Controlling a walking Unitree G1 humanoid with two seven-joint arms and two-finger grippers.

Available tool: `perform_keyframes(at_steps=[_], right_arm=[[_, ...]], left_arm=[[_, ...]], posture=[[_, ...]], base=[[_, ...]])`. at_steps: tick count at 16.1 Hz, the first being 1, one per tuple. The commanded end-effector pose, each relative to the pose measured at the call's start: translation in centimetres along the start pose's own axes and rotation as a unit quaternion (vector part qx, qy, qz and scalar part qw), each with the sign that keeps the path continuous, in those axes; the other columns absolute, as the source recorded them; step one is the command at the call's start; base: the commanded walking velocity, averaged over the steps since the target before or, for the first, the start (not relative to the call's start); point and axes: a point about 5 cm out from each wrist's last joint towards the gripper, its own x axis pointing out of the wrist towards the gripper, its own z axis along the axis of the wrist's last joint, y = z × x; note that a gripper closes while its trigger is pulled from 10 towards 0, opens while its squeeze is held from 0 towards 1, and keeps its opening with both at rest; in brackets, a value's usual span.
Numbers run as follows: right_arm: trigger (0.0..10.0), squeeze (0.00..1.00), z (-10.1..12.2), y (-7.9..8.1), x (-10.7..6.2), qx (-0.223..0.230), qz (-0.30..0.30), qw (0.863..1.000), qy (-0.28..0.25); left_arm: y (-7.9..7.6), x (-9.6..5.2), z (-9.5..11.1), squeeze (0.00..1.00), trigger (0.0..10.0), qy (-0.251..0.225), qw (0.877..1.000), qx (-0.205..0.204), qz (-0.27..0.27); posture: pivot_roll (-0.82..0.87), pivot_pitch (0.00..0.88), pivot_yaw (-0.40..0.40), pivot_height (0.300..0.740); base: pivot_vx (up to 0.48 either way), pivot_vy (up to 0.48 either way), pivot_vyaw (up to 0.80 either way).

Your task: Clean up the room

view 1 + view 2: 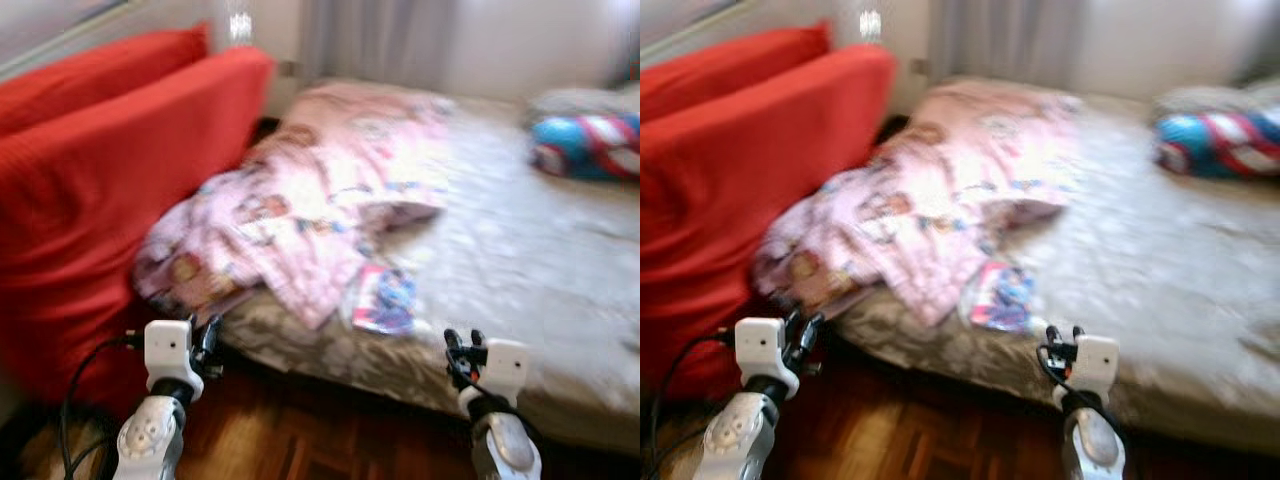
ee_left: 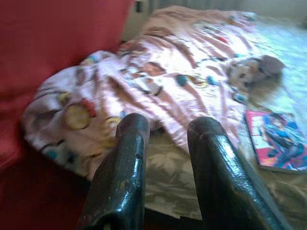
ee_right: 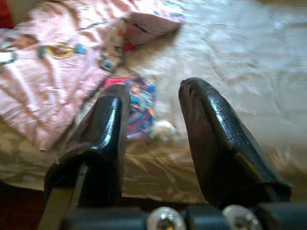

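Note:
A rumpled pink cartoon-print blanket [image 1: 300, 210] lies over the left part of the bed [image 1: 520, 250], hanging off its near corner. A pink and blue book [image 1: 383, 298] rests flat on the sheet near the bed's front edge; the book [image 3: 139, 108] also appears between the right fingers. A blue, red and white pillow [image 1: 590, 145] sits at the bed's far right. My left gripper [image 1: 205, 345] is held low before the blanket's corner, open and empty. My right gripper [image 1: 462, 350] hovers at the bed's front edge right of the book, open and empty.
A red sofa [image 1: 90, 190] stands against the bed's left side. Dark wooden floor [image 1: 300, 440] runs below the bed's front edge. A grey curtain [image 1: 380, 40] hangs behind the bed. The eye views are blurred.

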Motion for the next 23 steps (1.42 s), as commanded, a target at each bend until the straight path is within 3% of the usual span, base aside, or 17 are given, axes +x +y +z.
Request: perform_keyframes(at_steps=[1,6,15,19,21,23], right_arm=[[10.0,0.0,0.26,-0.16,0.0,0.004,0.002,1.0,-0.002],[10.0,0.0,0.27,0.55,0.2,0.001,0.032,0.999,0.003],[10.0,0.0,0.42,0.67,0.12,-0.001,0.047,0.999,-0.002],[10.0,0.0,0.58,0.31,0.13,-0.027,0.048,0.998,-0.009],[10.0,0.0,0.45,0.39,0.22,0.0,0.044,0.999,-0.003],[10.0,0.0,0.47,0.47,0.24,-0.001,0.048,0.999,-0.004]], left_arm=[[-0.32,0.11,0.27,0.0,10.0,-0.003,1.0,-0.006,-0.001],[-0.26,-0.1,0.12,0.0,10.0,-0.002,0.999,-0.039,0.011],[-0.88,-0.23,0.36,0.0,10.0,-0.002,0.999,-0.042,0.006],[-0.94,-0.35,0.4,0.0,10.0,-0.003,0.999,-0.044,0.006],[-0.95,-0.08,0.55,0.0,10.0,-0.004,0.999,-0.041,0.003],[-1.07,0.07,0.62,0.0,10.0,-0.006,0.999,-0.043,0.002]], posture=[[0.0,0.079,-0.039,0.74],[0.0,0.079,-0.041,0.74],[-0.01,0.074,-0.038,0.74],[-0.01,0.058,-0.033,0.74],[-0.01,0.047,-0.027,0.74],[-0.01,0.043,-0.026,0.74]], base=[[0.0,0.0,0.0],[0.0,0.0,0.0],[0.0,0.0,0.27],[0.06,0.0,0.2],[0.281,0.0,0.4],[0.289,0.0,0.0]])
